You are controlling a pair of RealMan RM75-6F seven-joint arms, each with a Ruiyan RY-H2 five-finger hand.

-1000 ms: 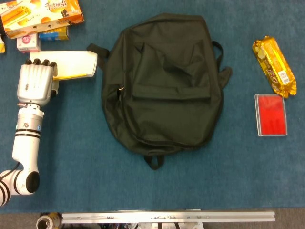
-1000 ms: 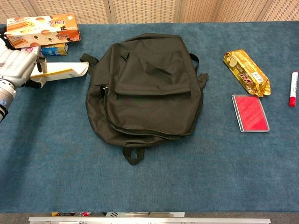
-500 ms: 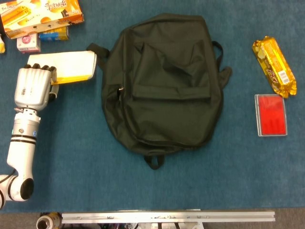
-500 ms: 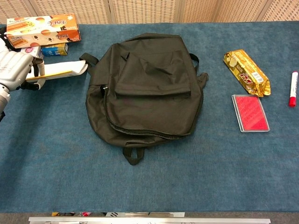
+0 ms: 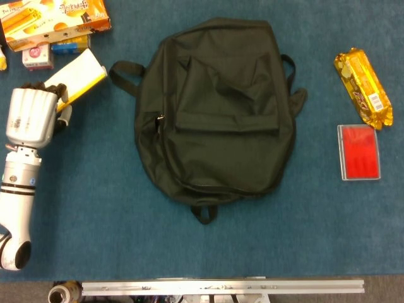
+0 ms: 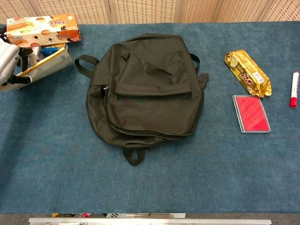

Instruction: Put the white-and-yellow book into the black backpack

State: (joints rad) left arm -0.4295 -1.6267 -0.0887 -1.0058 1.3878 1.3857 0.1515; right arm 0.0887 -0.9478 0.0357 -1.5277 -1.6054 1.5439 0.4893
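Note:
The black backpack (image 5: 214,107) lies flat in the middle of the blue table, its main zipper partly open along the left side (image 6: 140,89). My left hand (image 5: 31,117) grips the white-and-yellow book (image 5: 77,76) at the far left and holds it tilted, lifted off the cloth. In the chest view the left hand (image 6: 9,63) shows at the left edge with the book (image 6: 44,65) angled up toward the backpack. The book is to the left of the backpack's shoulder strap (image 5: 123,72). My right hand is not in either view.
Snack boxes (image 5: 53,22) lie at the back left, right behind the book. A gold snack pack (image 5: 363,88) and a red case (image 5: 360,151) lie at the right, and a red marker (image 6: 294,89) sits at the far right edge.
My left hand has drawn left and back with the book, lifting and tilting it. The strap that the book covered now shows. The backpack has not moved.

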